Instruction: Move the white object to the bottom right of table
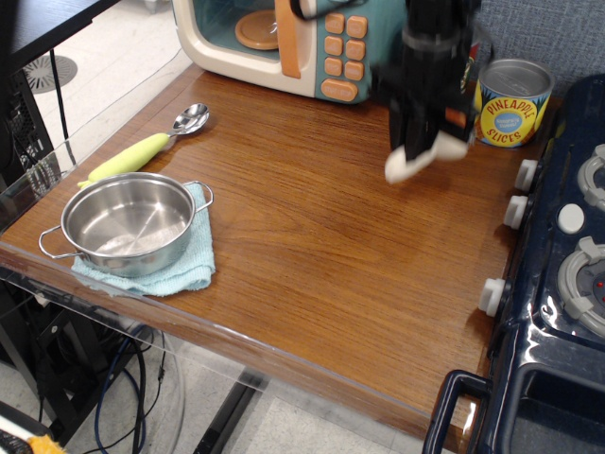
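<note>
My claw (423, 147), motion-blurred, is clamped on the toy mushroom (416, 159), apparently just off the worktop (312, 236) near the pineapple can (511, 102). I'd keep the grip firm, carry low toward the near-right corner beside the toy stove (558, 284), clearing its knobs.

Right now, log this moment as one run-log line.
phase: transport | claw: shut on white object, blurred | object: apparently lifted, near pineapple can | target: bottom right of table, not reached

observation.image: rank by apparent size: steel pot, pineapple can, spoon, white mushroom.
1. Shiny steel two-handled pot, though nearest the camera.
2. Yellow-handled metal spoon, by length.
3. Yellow-labelled pineapple slices can.
4. White toy mushroom, motion-blurred and partly hidden by the black gripper, so unsure.
</note>
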Controlling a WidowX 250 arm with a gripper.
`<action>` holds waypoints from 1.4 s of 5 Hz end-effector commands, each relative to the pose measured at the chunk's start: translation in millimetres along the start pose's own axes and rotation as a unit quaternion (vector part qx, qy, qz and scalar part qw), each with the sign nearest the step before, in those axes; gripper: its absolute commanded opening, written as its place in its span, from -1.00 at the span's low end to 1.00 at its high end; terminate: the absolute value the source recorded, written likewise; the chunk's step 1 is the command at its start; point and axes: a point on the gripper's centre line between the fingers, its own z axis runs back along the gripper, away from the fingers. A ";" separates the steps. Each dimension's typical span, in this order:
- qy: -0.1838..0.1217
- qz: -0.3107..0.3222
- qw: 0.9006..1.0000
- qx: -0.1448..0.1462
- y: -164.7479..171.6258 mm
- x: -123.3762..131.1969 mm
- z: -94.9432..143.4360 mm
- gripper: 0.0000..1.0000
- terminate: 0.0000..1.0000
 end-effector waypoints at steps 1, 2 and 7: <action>-0.063 0.032 0.998 0.000 5.1 -33.5 82.6 -1.00 -1.00; -0.059 0.049 0.997 0.004 8.5 -73.1 93.7 -1.00 -1.00; 0.006 -0.024 1.000 0.008 -71.1 -145.5 20.0 -1.00 -1.00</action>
